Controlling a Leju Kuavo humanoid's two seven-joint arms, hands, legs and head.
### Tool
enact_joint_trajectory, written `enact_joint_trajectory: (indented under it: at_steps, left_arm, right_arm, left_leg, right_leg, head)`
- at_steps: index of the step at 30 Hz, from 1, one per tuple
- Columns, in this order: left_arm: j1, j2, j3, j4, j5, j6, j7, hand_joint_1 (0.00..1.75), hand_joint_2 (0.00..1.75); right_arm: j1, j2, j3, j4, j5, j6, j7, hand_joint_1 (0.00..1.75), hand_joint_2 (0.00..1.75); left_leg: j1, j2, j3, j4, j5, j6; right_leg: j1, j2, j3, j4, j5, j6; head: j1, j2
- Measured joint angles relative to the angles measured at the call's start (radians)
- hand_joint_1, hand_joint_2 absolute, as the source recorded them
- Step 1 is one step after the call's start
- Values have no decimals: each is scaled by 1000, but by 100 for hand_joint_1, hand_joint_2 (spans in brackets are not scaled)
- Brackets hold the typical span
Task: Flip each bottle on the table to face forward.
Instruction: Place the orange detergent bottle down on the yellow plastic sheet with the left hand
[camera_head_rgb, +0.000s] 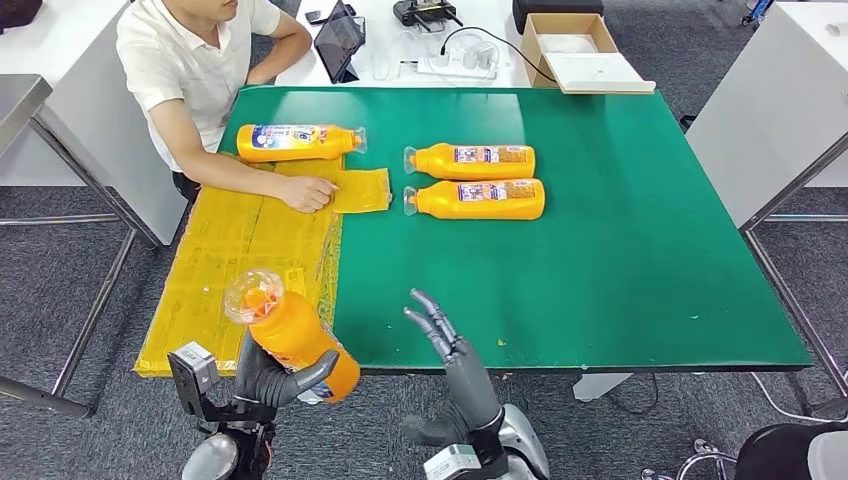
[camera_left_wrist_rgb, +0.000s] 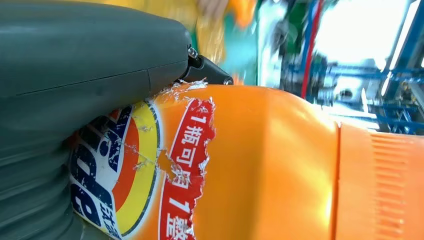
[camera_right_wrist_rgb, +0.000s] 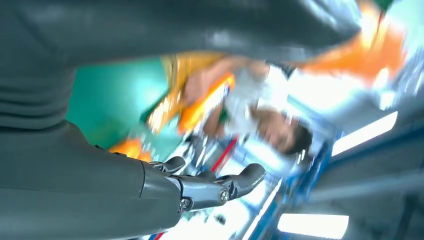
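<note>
**One bottle in hand, three lying on the tabletop**

Starting at my left: my left hand (camera_head_rgb: 272, 378) is wrapped around an orange bottle (camera_head_rgb: 293, 332), holding it up off the near-left corner of the green tabletop (camera_head_rgb: 620, 270), over the yellow sheet (camera_head_rgb: 235, 265). Its long axis tilts, clear cap up and away to the left, base down toward me. In my left wrist view the torn label shows, so the printed side faces my palm.

Further back on the left, a bottle by the person (camera_head_rgb: 298, 142) lies flat, long axis left-right, cap pointing right, label up. The person's hand (camera_head_rgb: 306, 193) rests on the sheet just in front of it.

Middle: two paired bottles (camera_head_rgb: 478, 180) lie side by side, caps pointing left, labels up.

My right hand (camera_head_rgb: 440, 335) is empty, fingers spread, raised at the near edge.

My guess: those three look done, mine's left.
</note>
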Motion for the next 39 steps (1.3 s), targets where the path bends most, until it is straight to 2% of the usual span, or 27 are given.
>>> enact_joint_trajectory:
  at_steps: [7,14,17,20,23,27,30,35,39]
  left_arm:
    - [45,36,29,-82,-237,125,2,175,175]
    - [61,56,36,-117,-320,173,17,175,175]
    - [47,60,35,-107,-517,267,72,175,175]
    - [-15,62,27,-42,-739,342,166,175,175]
    - [-129,62,17,105,-850,357,235,175,175]
    - [-306,57,4,347,-947,369,264,175,175]
    - [-405,53,-9,491,-975,356,269,175,175]
    - [-483,46,-19,614,-983,346,271,175,175]
    - [-498,43,-20,638,-985,338,274,175,175]
  right_arm:
    - [51,-4,-94,-78,23,-37,0,0,0]
    - [74,-4,-142,-106,29,-46,0,0,0]
    - [80,-2,-155,-109,34,-46,0,0,0]
    - [78,6,-157,-109,34,-36,0,0,0]
    - [60,22,-151,-106,24,-24,0,0,0]
    - [27,41,-133,-92,-3,-16,0,0,0]
    - [10,51,-121,-79,-14,-10,0,0,0]
    - [-1,57,-113,-65,-19,-8,0,0,0]
    - [-4,58,-112,-61,-22,-6,0,0,0]
  left_leg:
    - [-1,1,0,0,0,0]
    - [-1,1,0,0,0,0]
    - [-1,1,0,0,0,0]
    - [-1,1,0,0,0,0]
    - [-1,0,0,0,2,0]
    - [-1,1,1,0,3,0]
    - [-1,1,2,0,3,0]
    - [-1,1,2,0,3,0]
    - [-1,1,2,0,3,0]
  right_leg:
    - [-1,0,0,0,0,0]
    - [-1,0,0,0,0,0]
    - [-1,0,0,0,0,0]
    - [-1,0,0,0,0,0]
    - [-1,0,1,0,1,0]
    - [-1,0,2,0,2,0]
    - [-1,0,3,0,2,0]
    - [-1,0,3,0,2,1]
    - [-1,0,3,0,2,1]
  head:
    - [0,0]
    - [0,0]
    - [0,0]
    - [0,0]
    - [0,0]
    - [0,0]
    - [0,0]
    - [0,0]
    - [0,0]
